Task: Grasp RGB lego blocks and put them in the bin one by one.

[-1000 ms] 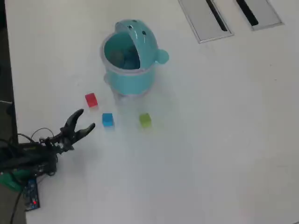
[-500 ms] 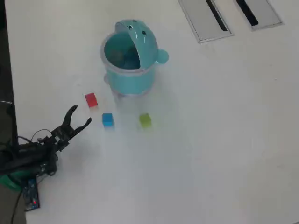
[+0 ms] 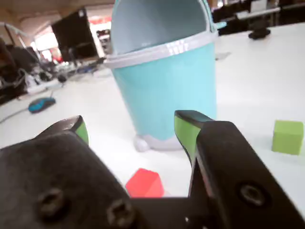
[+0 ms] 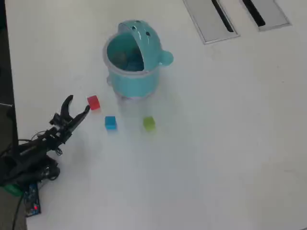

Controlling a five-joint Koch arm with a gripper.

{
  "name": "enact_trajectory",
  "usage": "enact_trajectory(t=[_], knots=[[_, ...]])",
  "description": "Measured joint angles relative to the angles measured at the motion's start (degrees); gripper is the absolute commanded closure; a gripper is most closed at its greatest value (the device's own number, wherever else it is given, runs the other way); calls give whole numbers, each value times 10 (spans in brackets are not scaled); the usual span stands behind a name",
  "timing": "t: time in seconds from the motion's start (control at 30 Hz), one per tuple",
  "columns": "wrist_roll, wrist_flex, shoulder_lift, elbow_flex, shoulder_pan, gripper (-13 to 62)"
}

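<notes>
The teal bin (image 4: 132,62) (image 3: 164,86) stands on the white table with its lid flipped up. The red block (image 4: 93,102) (image 3: 144,183) lies left of and below it in the overhead view, the blue block (image 4: 111,122) and the yellow-green block (image 4: 149,123) (image 3: 288,137) further down. My gripper (image 4: 77,104) (image 3: 131,129) is open, its tips just left of the red block in the overhead view. In the wrist view the red block sits low between the green-padded fingers (image 3: 186,131), apart from both. The blue block is out of the wrist view.
Two flat grey slotted panels (image 4: 211,19) lie at the table's top right in the overhead view. The arm's base and cables (image 4: 24,167) sit at the left edge. A blue object (image 3: 40,104) lies far left in the wrist view.
The gripper has swung upward in the overhead view, from beside the blue block toward the red block, staying open. The blocks and bin have not moved.
</notes>
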Motion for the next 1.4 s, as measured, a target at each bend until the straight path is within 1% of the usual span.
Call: enact_trajectory(t=[0.23, 0.33, 0.47, 0.57, 0.73, 1.07, 1.27, 1.4], knots=[[-55, 171, 0, -45, -26, 165], [-123, 273, 0, -98, -33, 171], [-187, 353, 1, -127, -42, 174], [-208, 376, 0, -140, -46, 189], [-215, 396, -18, -171, -57, 188], [-219, 396, -153, -227, -73, 186], [-265, 396, -231, -239, -91, 185], [-289, 396, -278, -286, -99, 185]])
